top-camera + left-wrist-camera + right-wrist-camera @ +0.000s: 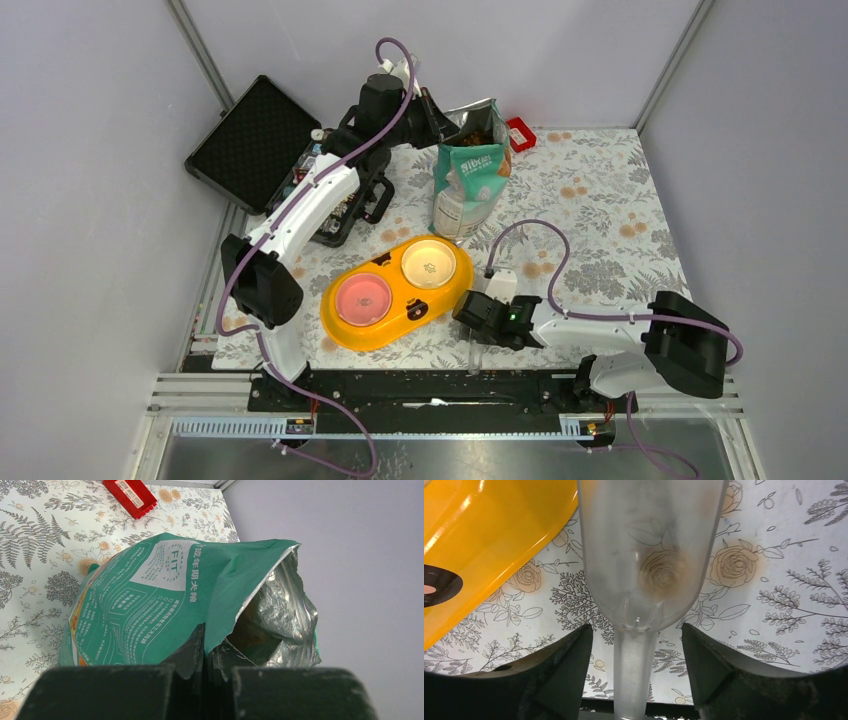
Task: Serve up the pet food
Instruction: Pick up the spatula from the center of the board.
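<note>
The teal-and-white pouch [468,178] stands at the back of the table with its top open. Brown pet food [478,129] shows in its mouth. My left gripper [432,112] is shut on the pouch's torn top edge [220,600], which is pinched between the fingers [192,647]. The foil lining [285,605] gapes to the right of them. A clear plastic scoop [649,555] lies on the cloth near the front edge. My right gripper [636,630] is open, with the scoop's handle [634,675] between its fingers and a gap on each side.
A yellow double feeder [340,335] sits mid-table with a pink bowl [362,297] and a cream bowl [430,262]; its edge [484,545] lies just left of the scoop. A red box [520,133] is behind the pouch. A black case [255,140] lies open at the back left.
</note>
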